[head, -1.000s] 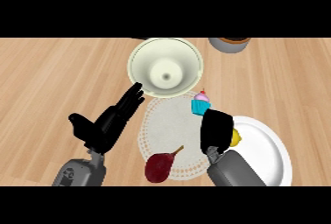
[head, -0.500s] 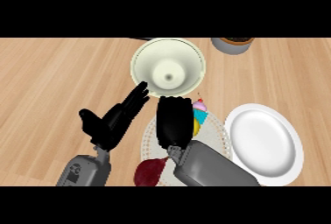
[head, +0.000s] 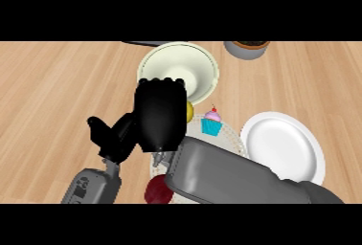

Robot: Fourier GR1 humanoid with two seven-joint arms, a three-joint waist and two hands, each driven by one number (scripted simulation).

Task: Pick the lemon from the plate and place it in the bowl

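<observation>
Over on the left, the left hand (head: 113, 139) rests open above the worktop (head: 63, 81), holding nothing. In the middle, the right hand (head: 161, 115) curls round the lemon (head: 188, 110), only a yellow sliver peeping out just short of the bowl (head: 201, 64). It looks small, light, stiff and a touch slippery, so wrapping its middle seems wise, and there sits the plate (head: 283, 143), bare.

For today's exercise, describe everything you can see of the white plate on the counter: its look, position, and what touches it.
The white plate is round, plain and glossy, like ceramic, with a shallow raised rim. It lies flat on the wooden counter at the view's right, holding nothing. Its lower left edge is hidden by the right forearm. A cupcake stands just left of it, seemingly apart. No hand touches it.
</observation>
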